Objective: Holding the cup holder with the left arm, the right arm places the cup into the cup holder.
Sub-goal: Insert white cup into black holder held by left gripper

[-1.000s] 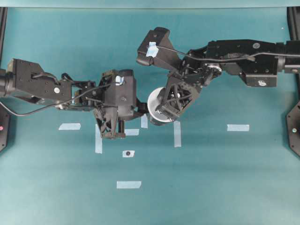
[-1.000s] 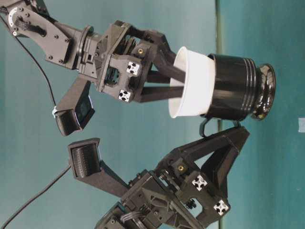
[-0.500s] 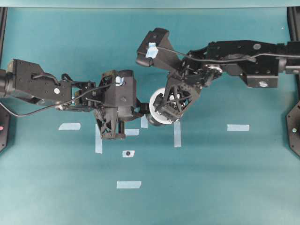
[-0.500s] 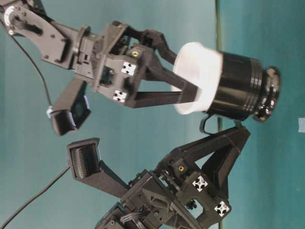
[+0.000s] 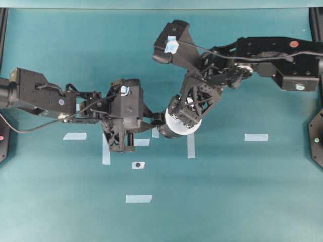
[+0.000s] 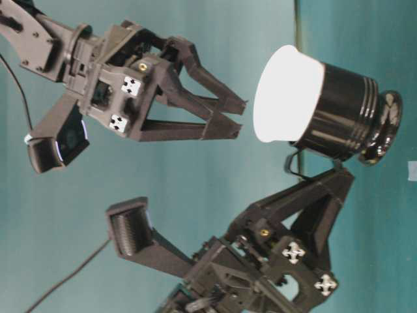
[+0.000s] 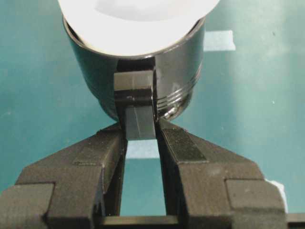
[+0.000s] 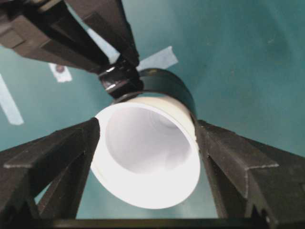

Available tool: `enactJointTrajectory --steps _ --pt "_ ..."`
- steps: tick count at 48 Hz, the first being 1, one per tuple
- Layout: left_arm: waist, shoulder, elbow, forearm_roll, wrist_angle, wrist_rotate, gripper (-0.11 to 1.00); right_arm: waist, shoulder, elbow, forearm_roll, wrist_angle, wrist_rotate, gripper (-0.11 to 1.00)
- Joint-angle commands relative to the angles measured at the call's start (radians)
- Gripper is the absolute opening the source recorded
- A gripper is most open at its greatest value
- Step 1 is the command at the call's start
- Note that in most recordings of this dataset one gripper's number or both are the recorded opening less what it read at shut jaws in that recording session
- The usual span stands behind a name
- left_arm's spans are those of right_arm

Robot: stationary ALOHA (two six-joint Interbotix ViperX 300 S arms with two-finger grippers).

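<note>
The white cup [image 6: 287, 94] sits inside the glossy black cup holder [image 6: 345, 111], with its wide rim sticking out. The holder is held off the table by its small side tab [image 7: 136, 102], and my left gripper [image 7: 141, 136] is shut on that tab. My right gripper [image 6: 238, 117] is open and stands a short way back from the cup's rim, touching nothing. In the right wrist view its fingers [image 8: 71, 148] flank the cup [image 8: 147, 152], with the holder [image 8: 164, 83] behind. From overhead, the cup [image 5: 174, 121] and holder [image 5: 165, 132] lie between the left gripper [image 5: 151, 120] and the right gripper [image 5: 184, 115].
Pale blue tape strips [image 5: 256, 137] mark the teal table, one with a black dot [image 5: 137, 165]. Both arms meet over the table's middle. Black frame posts [image 5: 318, 136] stand at the side edges.
The right gripper has opened, let go of the cup and drawn back from its rim. The cup stays in the holder. The left gripper keeps its grip on the tab.
</note>
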Motion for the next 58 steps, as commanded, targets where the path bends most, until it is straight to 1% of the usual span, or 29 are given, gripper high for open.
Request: enactJointTrajectory --steps 1,6,13,21,31,43,58 --pt "-0.002 -0.002 0.003 0.002 -0.052 -0.002 0.25 0.0 -0.083 -0.023 0.002 -0.006 0.009 0.88" --pt "-0.002 0.018 0.009 0.002 -0.106 -0.009 0.25 0.0 -0.083 -0.02 0.002 -0.006 0.009 0.88" --pt "-0.002 0.046 0.011 0.002 -0.127 -0.028 0.25 0.0 -0.077 -0.011 0.002 -0.008 0.009 0.88" --pt "-0.002 0.057 0.012 0.002 -0.127 -0.04 0.25 0.0 -0.069 0.006 0.002 -0.011 0.009 0.88" --pt "-0.002 0.066 0.034 0.002 -0.112 -0.048 0.25 0.0 -0.055 0.032 0.002 -0.041 0.018 0.88" --pt "-0.002 0.069 0.054 0.002 -0.094 -0.091 0.25 0.0 -0.032 0.041 0.002 -0.069 0.02 0.88" --pt "-0.002 0.072 0.043 0.002 -0.071 -0.126 0.25 0.0 -0.006 0.041 0.002 -0.098 0.02 0.88"
